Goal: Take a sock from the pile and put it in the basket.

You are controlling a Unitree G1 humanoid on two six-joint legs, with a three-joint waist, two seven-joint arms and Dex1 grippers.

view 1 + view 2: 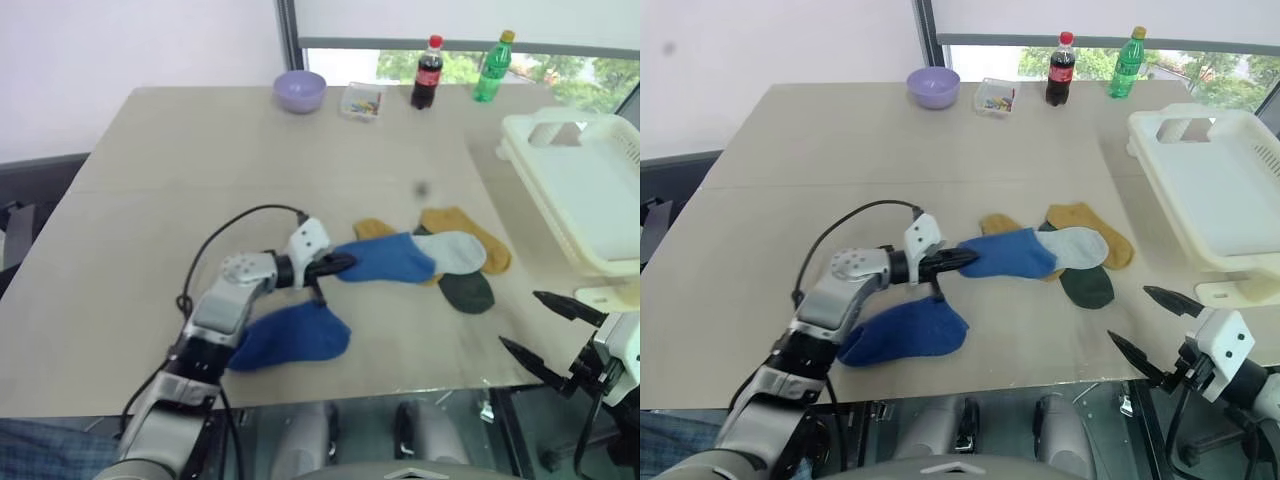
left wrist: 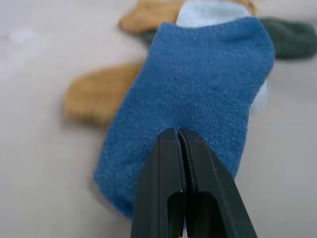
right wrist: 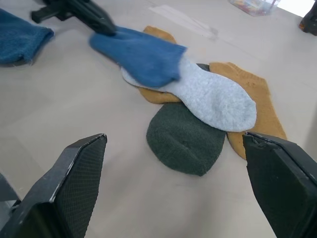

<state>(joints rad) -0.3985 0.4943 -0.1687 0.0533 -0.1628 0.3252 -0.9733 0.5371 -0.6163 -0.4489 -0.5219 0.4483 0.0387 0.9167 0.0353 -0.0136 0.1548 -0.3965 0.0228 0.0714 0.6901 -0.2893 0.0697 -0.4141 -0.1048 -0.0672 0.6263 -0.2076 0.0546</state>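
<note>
Tightly pinched, the left gripper (image 1: 345, 264) has the blue sock (image 1: 388, 257) by its edge, at the near-left side of the pile (image 1: 445, 258) on the table (image 1: 200, 170). Soft, light and limp, it should drape and drag, so an edge pinch suffices. The right gripper (image 1: 538, 330), fingers spread wide and empty, hovers below the basket (image 1: 585, 190), well right of the pile.

Pile (image 1: 445, 258) of overlapping blue, grey, mustard, green socks lies near the seemingly empty cream basket (image 1: 585, 195).
</note>
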